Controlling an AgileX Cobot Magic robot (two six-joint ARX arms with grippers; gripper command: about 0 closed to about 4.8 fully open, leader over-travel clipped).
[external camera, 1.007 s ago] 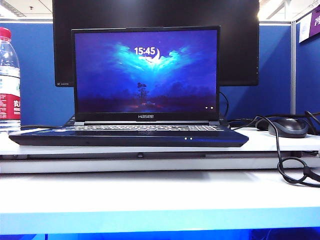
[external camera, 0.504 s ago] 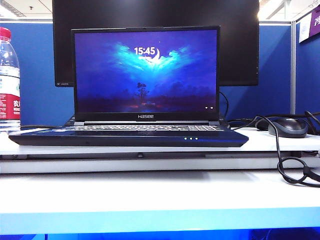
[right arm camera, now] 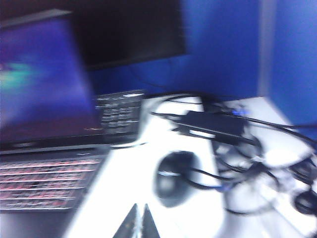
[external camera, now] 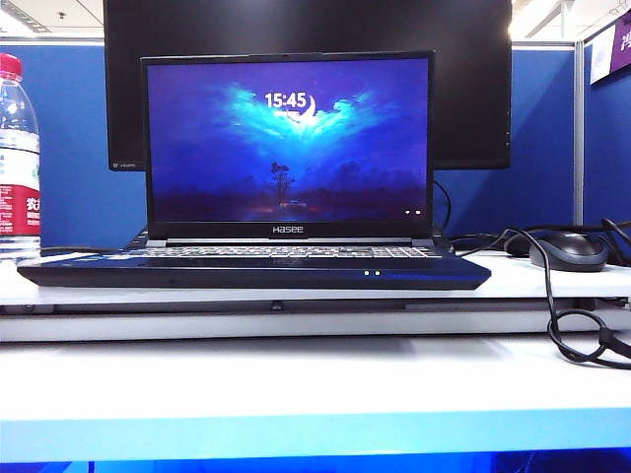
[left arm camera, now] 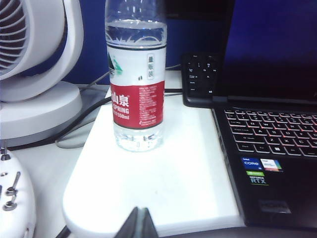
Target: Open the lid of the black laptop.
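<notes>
The black laptop (external camera: 253, 271) stands open on a white board, its base facing the camera. Its lid (external camera: 288, 148) is raised upright and the screen is lit, showing 15:45. Neither gripper shows in the exterior view. In the left wrist view my left gripper (left arm camera: 141, 220) is shut and empty, over the white board beside the laptop's keys (left arm camera: 270, 134). The right wrist view is blurred. There my right gripper (right arm camera: 140, 220) is shut and empty, over the white surface between the laptop (right arm camera: 39, 183) and a mouse.
A water bottle (external camera: 18, 158) stands left of the laptop, with a white fan (left arm camera: 34, 74) beyond it. A large black monitor (external camera: 463, 89) and a separate keyboard (left arm camera: 200, 79) sit behind. A mouse (external camera: 568, 250) and looped cables (external camera: 577, 340) lie at the right.
Only the small lights on the laptop's front edge changed: two, then three, now two. The laptop and lid have not moved.
</notes>
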